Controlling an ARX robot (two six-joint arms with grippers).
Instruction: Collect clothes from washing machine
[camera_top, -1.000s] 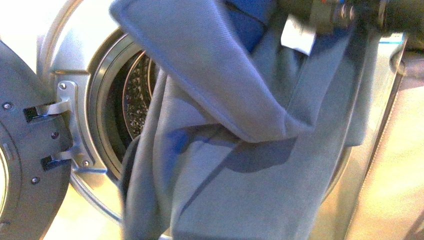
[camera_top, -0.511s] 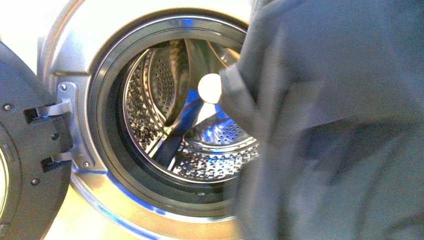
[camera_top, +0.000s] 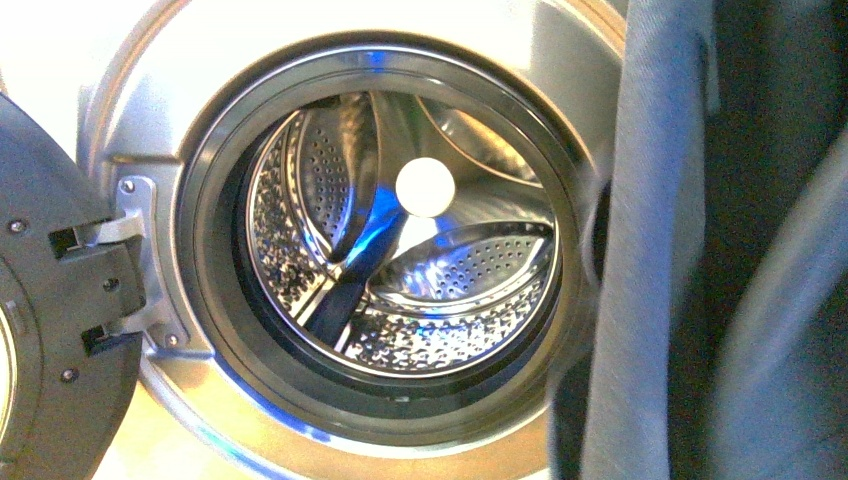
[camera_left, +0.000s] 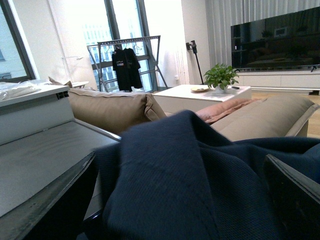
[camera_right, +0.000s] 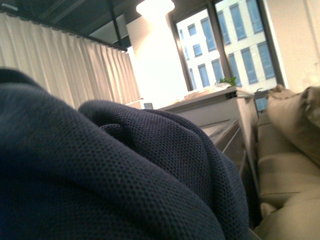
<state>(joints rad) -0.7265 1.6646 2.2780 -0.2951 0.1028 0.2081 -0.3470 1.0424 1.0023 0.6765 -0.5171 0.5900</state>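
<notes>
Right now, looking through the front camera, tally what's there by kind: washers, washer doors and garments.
Washing machine: 1
Open door: 1
Garment: 1
Total: 3

Beige sofa (camera_left: 115, 107), white coffee table (camera_left: 200, 95), potted plant (camera_left: 220, 77), TV (camera_left: 275, 42).

The washing machine (camera_top: 150, 110) is smooth grey metal, its perforated steel drum (camera_top: 460, 275) glossy; the clothes (camera_top: 645, 300) are matt woven cloth.
</notes>
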